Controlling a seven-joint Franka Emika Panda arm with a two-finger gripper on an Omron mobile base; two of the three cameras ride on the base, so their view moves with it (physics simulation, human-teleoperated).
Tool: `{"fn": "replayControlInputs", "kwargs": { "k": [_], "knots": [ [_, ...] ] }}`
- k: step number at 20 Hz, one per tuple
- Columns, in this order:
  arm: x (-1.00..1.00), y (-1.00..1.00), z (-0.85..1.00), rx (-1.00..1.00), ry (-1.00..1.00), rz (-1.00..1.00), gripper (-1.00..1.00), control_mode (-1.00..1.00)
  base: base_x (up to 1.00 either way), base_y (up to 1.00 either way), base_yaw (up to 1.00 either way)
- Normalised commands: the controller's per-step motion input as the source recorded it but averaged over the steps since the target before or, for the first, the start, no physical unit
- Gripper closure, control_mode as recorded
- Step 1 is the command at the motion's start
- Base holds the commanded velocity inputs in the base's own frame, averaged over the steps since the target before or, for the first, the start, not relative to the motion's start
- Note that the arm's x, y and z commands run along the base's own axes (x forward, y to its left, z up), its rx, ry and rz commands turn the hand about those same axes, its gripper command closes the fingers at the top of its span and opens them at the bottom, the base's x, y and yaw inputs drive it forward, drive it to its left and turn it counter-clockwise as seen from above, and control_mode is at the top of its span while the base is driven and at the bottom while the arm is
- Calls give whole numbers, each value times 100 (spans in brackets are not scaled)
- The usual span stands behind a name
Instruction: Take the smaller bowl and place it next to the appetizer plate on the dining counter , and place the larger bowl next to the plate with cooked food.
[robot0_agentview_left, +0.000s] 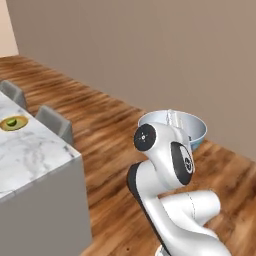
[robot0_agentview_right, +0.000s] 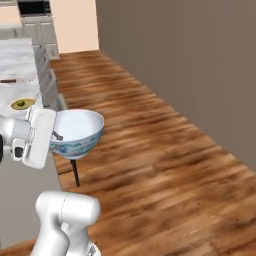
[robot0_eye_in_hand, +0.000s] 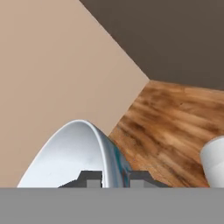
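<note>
The hand (robot0_eye_in_hand: 113, 177) pinches the rim of the larger bowl (robot0_agentview_right: 77, 131), one finger inside and one outside, holding it in the air above the wooden floor (robot0_agentview_right: 165, 160), beside the marble surface (robot0_agentview_left: 30, 155) carrying the appetizer plate (robot0_agentview_left: 13, 122).

No legible text, labels, brand marks, numbers or signs in any view. The only marking near the jaws is the blue-green floral pattern on the outside of the larger bowl (robot0_agentview_right: 76, 132), whose wall sits between them; it is decoration, not lettering. The round dark cap on the arm joint (robot0_agentview_left: 145, 138), behind the jaws, shows a small red-and-white dot pattern, too small to read as any character.
</note>
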Motion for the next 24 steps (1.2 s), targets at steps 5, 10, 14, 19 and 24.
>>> {"fn": "replayControlInputs", "kwargs": {
  "k": [5,10,14,19,24],
  "knots": [
    [0,0,0,0,0,0,100,100,67,-70,56],
    [0,0,0,0,0,0,100,100,64,-79,52],
    [0,0,0,0,0,0,100,100,70,-86,45],
    [0,0,0,0,0,0,100,100,94,-86,41],
    [0,0,0,0,0,0,100,100,100,-77,43]
  ]
}}
